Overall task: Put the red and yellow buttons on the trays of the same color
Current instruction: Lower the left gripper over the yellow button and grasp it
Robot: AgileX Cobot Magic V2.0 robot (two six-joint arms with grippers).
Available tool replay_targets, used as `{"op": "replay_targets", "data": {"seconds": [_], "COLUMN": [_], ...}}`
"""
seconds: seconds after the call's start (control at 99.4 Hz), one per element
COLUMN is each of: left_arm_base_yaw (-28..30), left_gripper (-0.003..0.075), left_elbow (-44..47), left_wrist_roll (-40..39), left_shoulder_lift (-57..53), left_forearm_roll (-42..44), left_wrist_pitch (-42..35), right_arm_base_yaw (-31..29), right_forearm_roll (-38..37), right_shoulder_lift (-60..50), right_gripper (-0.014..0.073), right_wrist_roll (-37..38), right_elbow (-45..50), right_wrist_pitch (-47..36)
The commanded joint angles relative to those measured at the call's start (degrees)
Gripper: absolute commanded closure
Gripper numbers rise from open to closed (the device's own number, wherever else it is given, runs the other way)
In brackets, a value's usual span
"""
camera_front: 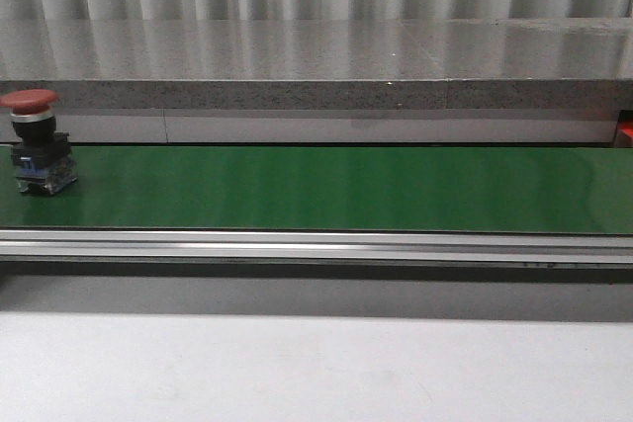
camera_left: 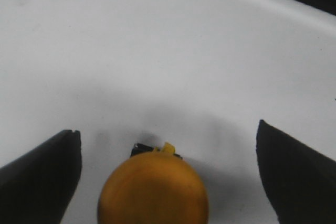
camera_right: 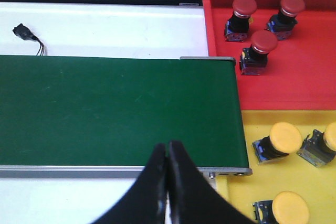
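A red button stands upright at the far left of the green belt in the front view; neither gripper shows there. My left gripper is open over a white surface, and a yellow button stands between its fingers, touching neither. My right gripper is shut and empty above the belt's near edge. Beside the belt's end, the red tray holds three red buttons. Three yellow buttons lie on the yellow tray.
An aluminium rail runs along the belt's near side, with white tabletop in front. A grey stone ledge rises behind the belt. A small black connector with wires lies on the white surface beyond the belt.
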Motion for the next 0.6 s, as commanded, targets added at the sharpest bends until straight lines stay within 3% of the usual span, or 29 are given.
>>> {"op": "replay_targets", "data": {"seconds": [0.0,0.06,0.292,0.594], "left_arm_base_yaw": [0.2,0.2,0.2,-1.3], "left_gripper": [0.0173,0.0263,0.0730,0.0739], "left_elbow": [-2.0,-2.0,-2.0,-2.0], "left_wrist_roll": [0.1,0.1,0.1,0.1], "left_shoulder_lift": [-2.9,-2.8,-3.9,-15.9], "left_forearm_roll": [-0.6,-0.6,-0.6,-2.8], "left_wrist_pitch": [-2.6,-3.0,-2.5,5.5], "right_arm_base_yaw": [0.1,0.1,0.1,0.1], "right_forearm_roll": [0.1,0.1,0.1,0.1], "right_shoulder_lift": [-0.3,-0.3,-0.3,-0.3], "right_gripper": [0.0718,0.0718,0.0718,0.0718], "right_wrist_roll": [-0.5,-0.5,-0.5,-0.5], "right_elbow": [-1.3,-1.3,-1.3,-1.3], "right_wrist_pitch": [-3.1,-3.1,-3.1,-3.1]}}
